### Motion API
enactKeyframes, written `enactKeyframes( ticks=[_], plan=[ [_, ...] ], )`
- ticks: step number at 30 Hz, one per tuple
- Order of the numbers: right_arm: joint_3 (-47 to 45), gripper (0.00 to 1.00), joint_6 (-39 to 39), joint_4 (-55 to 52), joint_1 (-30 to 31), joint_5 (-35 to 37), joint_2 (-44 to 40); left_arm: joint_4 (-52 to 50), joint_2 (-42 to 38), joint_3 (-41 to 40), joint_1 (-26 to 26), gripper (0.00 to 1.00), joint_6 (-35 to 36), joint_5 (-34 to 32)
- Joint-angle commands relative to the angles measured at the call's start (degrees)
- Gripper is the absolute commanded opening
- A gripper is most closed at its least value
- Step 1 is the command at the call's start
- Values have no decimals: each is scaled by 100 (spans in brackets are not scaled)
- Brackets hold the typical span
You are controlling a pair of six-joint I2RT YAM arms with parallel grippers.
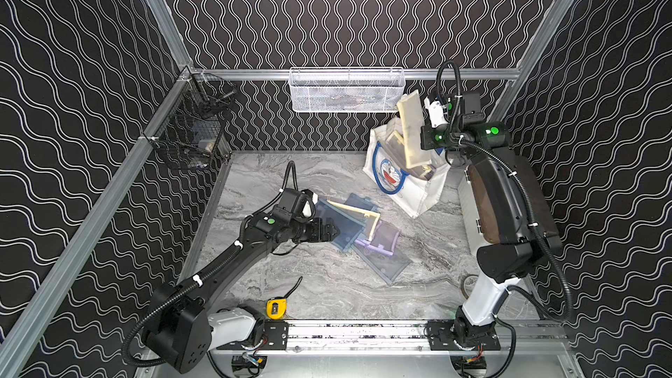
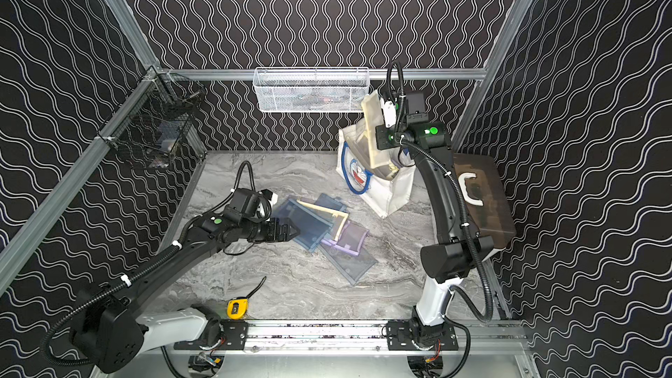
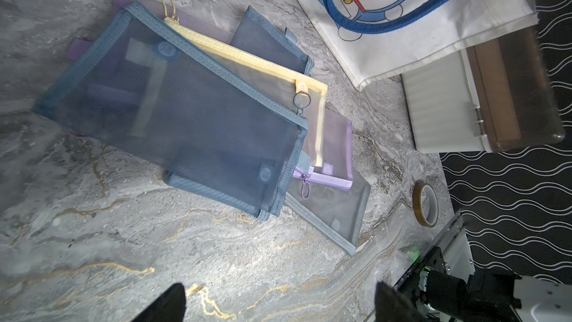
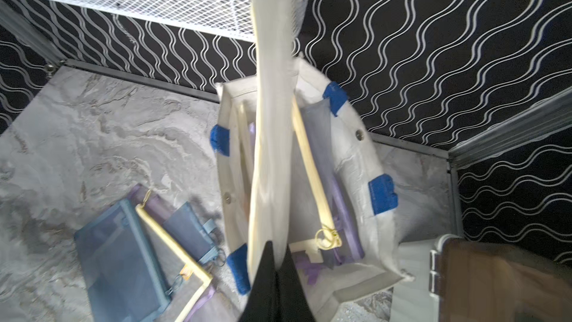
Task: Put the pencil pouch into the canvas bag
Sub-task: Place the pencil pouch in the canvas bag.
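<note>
right gripper [image 4: 276, 258] clenched on cream-trimmed mesh pencil pouch [image 1: 412, 132], upright over mouth of white blue-handled canvas bag [image 1: 422, 194], table's 1 o'clock | left gripper [image 1: 332, 232] released, 9 o'clock of blue mesh pouch pile [image 1: 340, 221]

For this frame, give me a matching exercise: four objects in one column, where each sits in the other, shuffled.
1. cream mesh pencil pouch
2. yellow tape measure
3. white wire-mesh basket
4. brown translucent case with white handle

A. hung on the back rail
B. on the table near the front rail
C. pinched in the right gripper over the white canvas bag
D. on the table beside the bag

Pairs: 1-C, 2-B, 3-A, 4-D.
</note>
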Motion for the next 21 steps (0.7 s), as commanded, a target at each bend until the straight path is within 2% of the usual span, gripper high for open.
enactKeyframes(
  ticks=[1, 7, 14, 21],
  plan=[
    [175, 0, -418, 290, -87, 108, 231, -118, -62, 30, 13, 99, 73, -65],
    [250, 0, -693, 352, -188, -1, 637, -136, -62, 58, 22, 99, 52, -193],
    [-873, 0, -585, 788, -249, -255, 339, -142, -3, 101, 28, 99, 21, -297],
    [-1552, 0, -576, 1023, -284, -363, 267, -83, 52, 120, 22, 99, -44, -367]
  ],
)
